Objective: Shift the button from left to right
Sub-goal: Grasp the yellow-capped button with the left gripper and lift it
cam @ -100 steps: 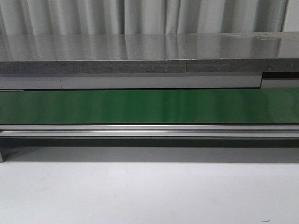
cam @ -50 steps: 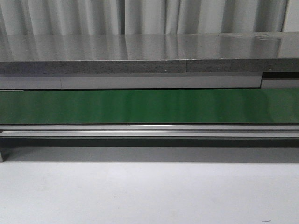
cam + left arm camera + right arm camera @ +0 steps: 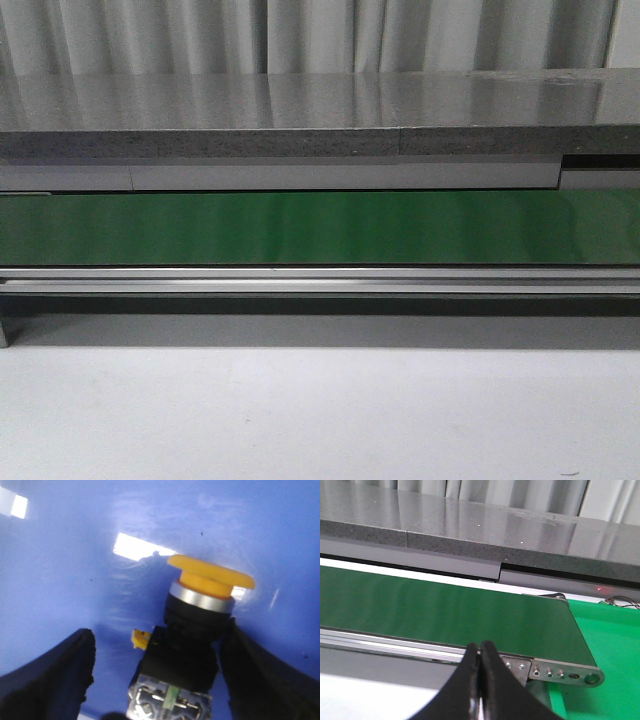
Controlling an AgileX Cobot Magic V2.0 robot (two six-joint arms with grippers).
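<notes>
While the front view shows no change over the last second, the left pincer (image 3: 157, 680) stands wide open astride the button (image 3: 192, 645) lying on a blue surface (image 3: 75, 530), ungripped, so transfer seems barely begun; the right pincer (image 3: 481, 680) is closed, empty.

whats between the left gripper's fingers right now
In the left wrist view, the button sits between the open left gripper's fingers, on a blue surface; the far finger looks to be against its body.

I'm working in an industrial workshop or factory cell: a green conveyor belt (image 3: 300, 228) on aluminium rails (image 3: 320, 280), beside a grey stone-like counter (image 3: 300, 110).
</notes>
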